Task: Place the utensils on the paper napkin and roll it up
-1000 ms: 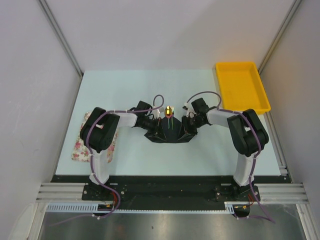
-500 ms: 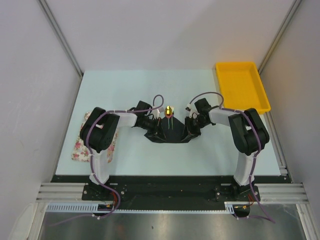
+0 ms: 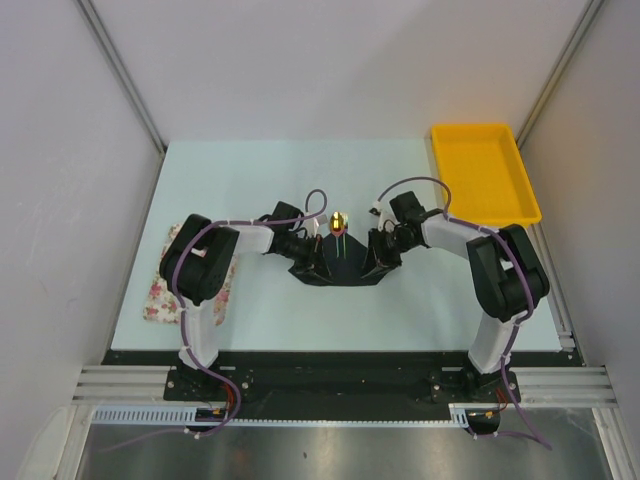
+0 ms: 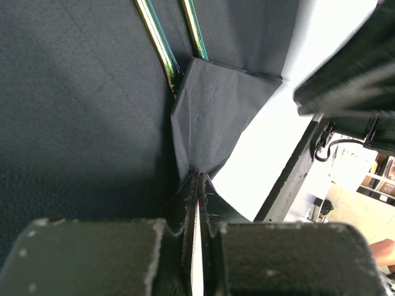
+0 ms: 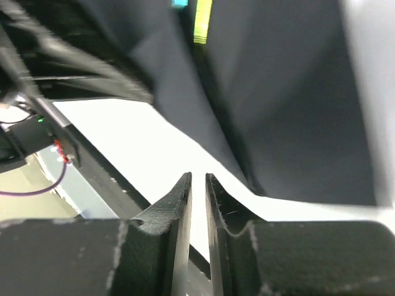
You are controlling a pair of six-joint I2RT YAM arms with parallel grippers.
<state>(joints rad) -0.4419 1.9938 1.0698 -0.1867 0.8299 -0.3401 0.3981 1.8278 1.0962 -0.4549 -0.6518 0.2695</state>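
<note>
Paper napkin (image 3: 345,266) bears utensils (image 4: 159,46), left tool (image 4: 197,179) pinching its fold, right tool (image 5: 197,179) narrowly parted.

The right arm (image 3: 508,275) swings its elbow outward, so its upper links now stand nearer the table's right edge than a second ago. Its wrist edges slightly toward the far side, and the cable (image 3: 410,185) above it arches a little higher. The right gripper (image 3: 378,260) shifts a touch with it at the napkin's (image 3: 340,268) right side, whose outline there alters slightly; how exactly is too small to tell.
</note>
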